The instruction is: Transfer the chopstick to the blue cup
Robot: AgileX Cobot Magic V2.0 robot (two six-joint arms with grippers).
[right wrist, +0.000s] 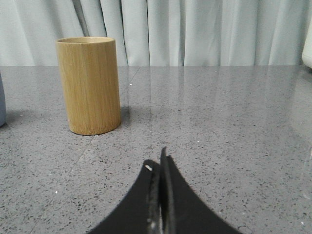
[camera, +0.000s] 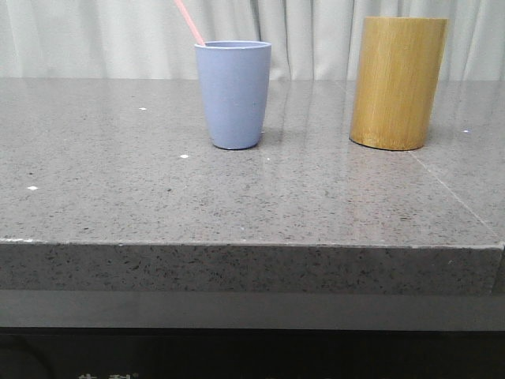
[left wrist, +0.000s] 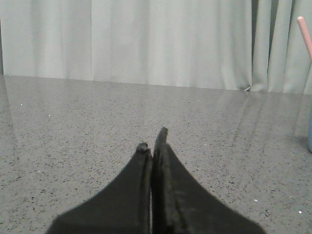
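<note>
Centre of your front view: the chopstick [camera: 189, 23] stands tilted inside the blue cup [camera: 233, 95] on the grey surface [camera: 158, 197]; the bamboo holder [camera: 397, 83] stands at right. Left claw [left wrist: 154, 140] and right claw [right wrist: 157, 162] are both clenched, empty.

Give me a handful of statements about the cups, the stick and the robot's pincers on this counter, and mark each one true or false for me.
1. The chopstick stands in the blue cup. True.
2. The blue cup is taller than the bamboo holder. False: the bamboo holder is the taller one.
3. The left gripper is shut with nothing between its fingers. True.
4. The right gripper is clamped on the chopstick. False: it is shut and empty, over the bare counter.
5. The blue cup lies tipped on its side. False: it stands upright, to the left of the bamboo holder in the front view.
</note>
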